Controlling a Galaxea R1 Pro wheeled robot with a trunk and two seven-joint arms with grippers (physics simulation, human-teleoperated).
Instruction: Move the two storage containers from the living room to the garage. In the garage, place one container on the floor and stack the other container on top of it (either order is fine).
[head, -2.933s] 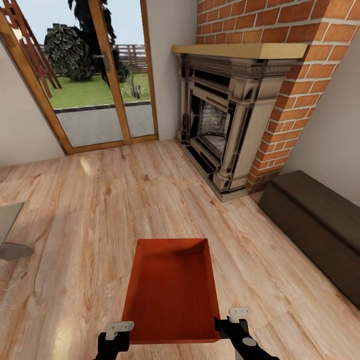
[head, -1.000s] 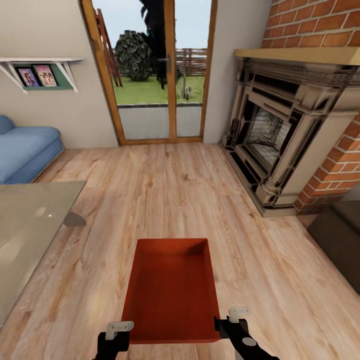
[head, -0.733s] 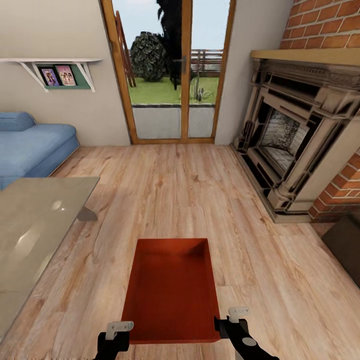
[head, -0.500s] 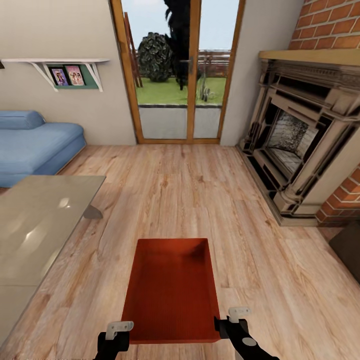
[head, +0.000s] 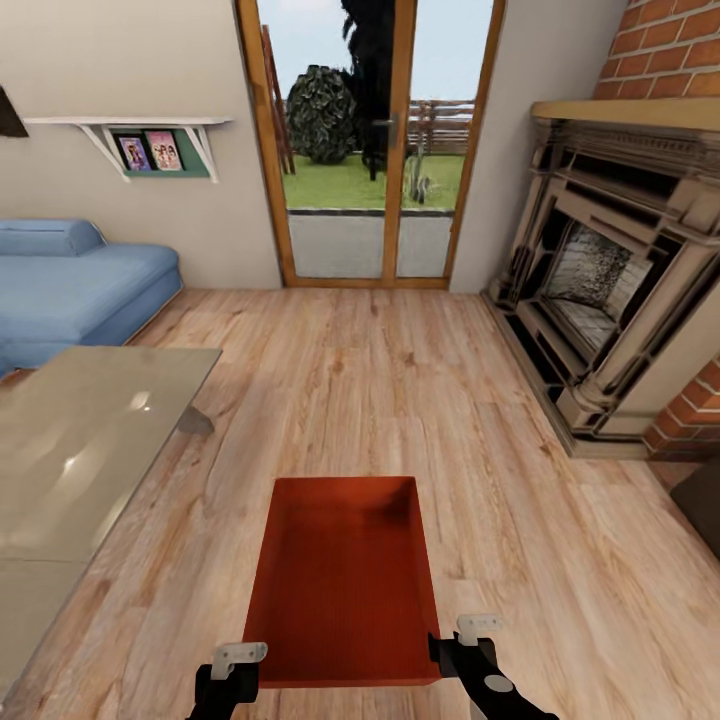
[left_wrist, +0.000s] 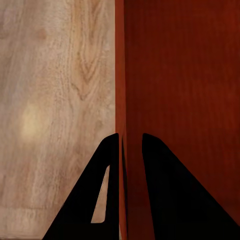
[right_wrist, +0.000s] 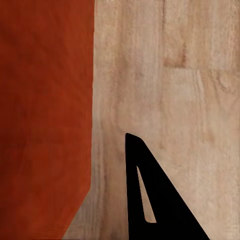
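**Grippers carrying 1 storage container across the living room**

The left gripper (head: 232, 668) sits at the near left corner of the orange-red storage container (head: 343, 580). In the left wrist view we see its 2 dark fingers (left_wrist: 100, 195) closed narrowly on the container's thin side wall (left_wrist: 120, 75), 1 finger outside and 1 inside. The container is held open side up, in front of the robot and above the wood-plank floor (head: 350, 380), its long axis pointing away from us.

To the far left we note a glass-topped table (head: 80, 450), a blue sofa (head: 70, 290) behind it, and a wall shelf (head: 150, 135) with pictures. At centre, beyond the container, stands a wood-framed glass door (head: 370, 150) giving onto a lawn. To the right rises the fireplace (head: 610, 270) with red brick (head: 660, 50) around it.

The right gripper (head: 470, 650) sits at the container's near right corner. The right wrist view shows 1 finger (right_wrist: 150, 200) beside the container (right_wrist: 45, 115); we cannot tell how its jaws stand.
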